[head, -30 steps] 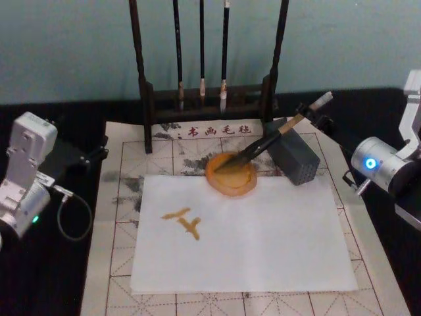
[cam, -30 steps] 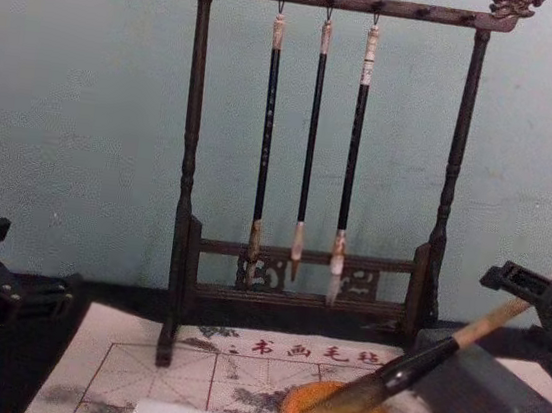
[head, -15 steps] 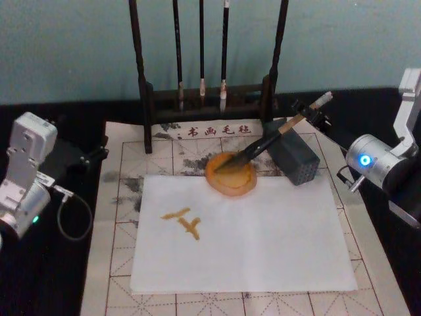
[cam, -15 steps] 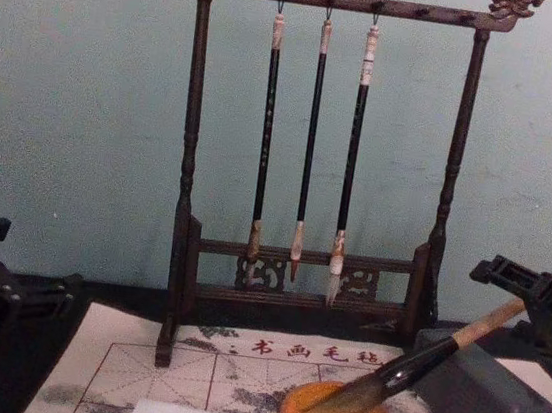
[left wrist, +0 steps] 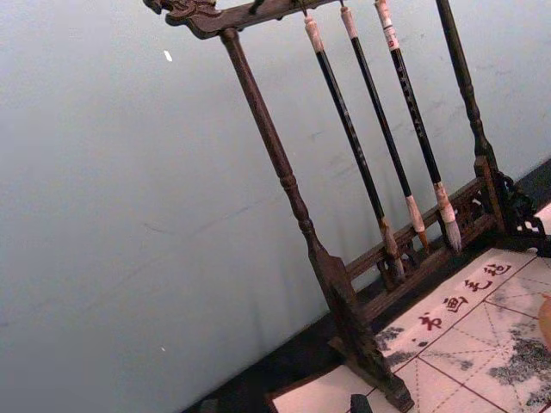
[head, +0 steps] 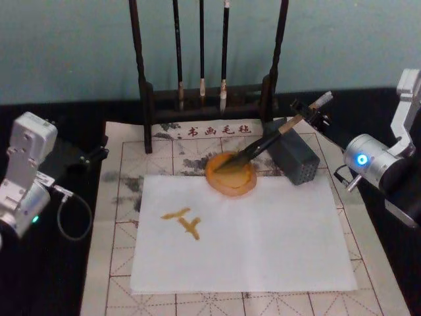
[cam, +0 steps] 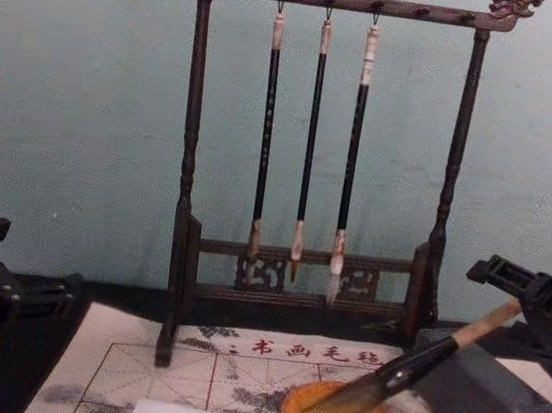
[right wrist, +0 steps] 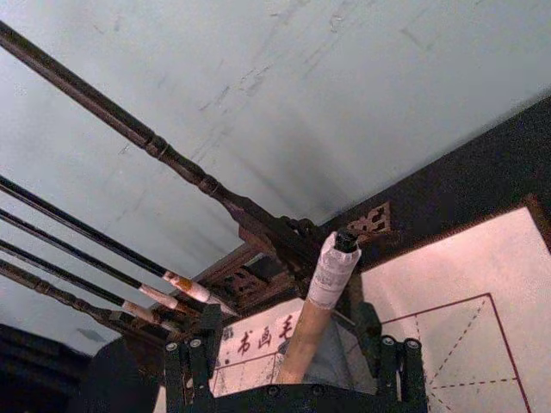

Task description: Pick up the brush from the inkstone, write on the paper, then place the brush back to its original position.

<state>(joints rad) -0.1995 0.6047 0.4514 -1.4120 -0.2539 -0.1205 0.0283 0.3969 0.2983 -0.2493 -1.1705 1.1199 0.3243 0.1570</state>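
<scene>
At the left edge of the head view the left gripper [head: 99, 148] sits parked over the dark worktop [head: 39, 276], jaws apart and empty. On the plain white sheet of paper [head: 263, 243], lower centre, an orange-brown character [head: 184, 220] is already written. Just above the sheet, the round glossy orange inkstone [head: 230, 187] holds the dark bristles of the thick tan-and-black brush [head: 263, 141], whose handle leans up to the right across the grey perforated block [head: 299, 161]. The brush has not shifted over the last second. The right gripper [head: 310, 113], upper right, has edged slightly leftward; its jaws stand apart on either side of the brush's upper end, gripping nothing. The brush is still to be picked up, so probably the jaws will soon close on it
</scene>
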